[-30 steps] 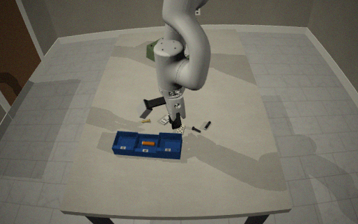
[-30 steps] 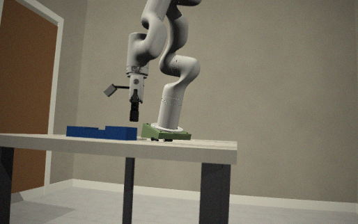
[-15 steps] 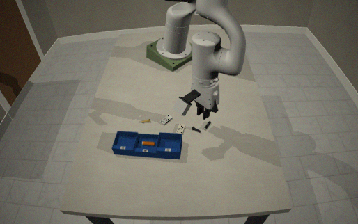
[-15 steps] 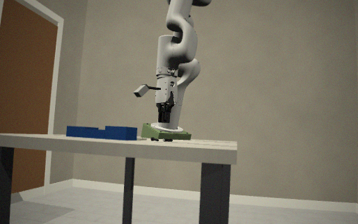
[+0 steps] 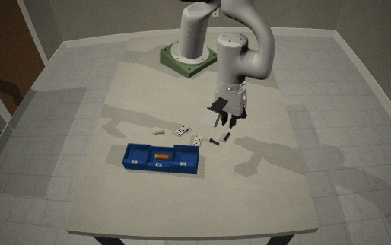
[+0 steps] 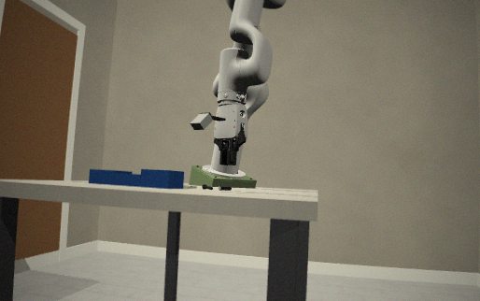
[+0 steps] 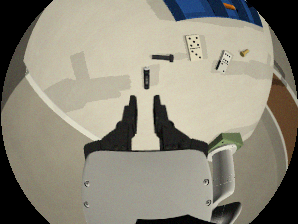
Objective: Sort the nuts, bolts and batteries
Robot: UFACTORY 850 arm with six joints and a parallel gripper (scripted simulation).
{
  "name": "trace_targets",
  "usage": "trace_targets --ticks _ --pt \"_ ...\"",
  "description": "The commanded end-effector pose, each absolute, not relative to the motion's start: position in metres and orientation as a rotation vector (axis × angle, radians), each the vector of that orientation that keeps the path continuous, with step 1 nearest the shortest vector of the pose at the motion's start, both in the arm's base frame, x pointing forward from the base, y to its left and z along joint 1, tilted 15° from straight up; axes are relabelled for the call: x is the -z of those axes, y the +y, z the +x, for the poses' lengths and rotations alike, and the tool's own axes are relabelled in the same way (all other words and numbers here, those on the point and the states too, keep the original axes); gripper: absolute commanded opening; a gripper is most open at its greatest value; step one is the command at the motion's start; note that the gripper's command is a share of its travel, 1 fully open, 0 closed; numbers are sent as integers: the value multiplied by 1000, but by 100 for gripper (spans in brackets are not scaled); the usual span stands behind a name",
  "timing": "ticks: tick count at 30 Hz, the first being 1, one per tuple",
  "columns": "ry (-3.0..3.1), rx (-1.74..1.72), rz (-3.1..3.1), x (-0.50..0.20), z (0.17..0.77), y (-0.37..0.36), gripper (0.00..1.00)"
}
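My gripper (image 5: 228, 124) (image 6: 228, 164) (image 7: 145, 103) is partly open and empty, above the table and a little back from the black battery. The black battery (image 5: 227, 137) (image 6: 224, 188) (image 7: 146, 78) lies just beyond the fingertips in the wrist view. A dark bolt (image 5: 214, 141) (image 6: 206, 187) (image 7: 163, 57) lies beside it, nearer the bins. A brass-coloured bolt (image 5: 159, 132) (image 7: 244, 52) lies behind the bins. The joined blue bins (image 5: 146, 167) (image 6: 163, 179) stand on the table. An orange battery (image 5: 162, 157) (image 7: 229, 6) lies in the middle bin. The label letters are too small to read.
Two white dominoes lie on the table: one domino (image 5: 197, 140) (image 7: 194, 47) close behind the right end of the bins, the other domino (image 5: 181, 131) (image 7: 226, 59) between it and the brass-coloured bolt. The green arm base (image 5: 188, 70) (image 6: 233, 181) (image 7: 227, 141) stands at the back.
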State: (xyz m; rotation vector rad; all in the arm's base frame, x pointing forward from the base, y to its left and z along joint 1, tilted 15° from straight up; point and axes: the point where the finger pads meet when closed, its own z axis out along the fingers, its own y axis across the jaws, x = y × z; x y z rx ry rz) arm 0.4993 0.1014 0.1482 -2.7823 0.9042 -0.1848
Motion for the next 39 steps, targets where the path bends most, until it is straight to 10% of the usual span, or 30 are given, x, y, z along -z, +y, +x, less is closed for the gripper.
trace_targets --ticks 1,39 --pt "892 190 -2775 -149 500 99 23" --pt "892 190 -2775 -148 501 96 23"
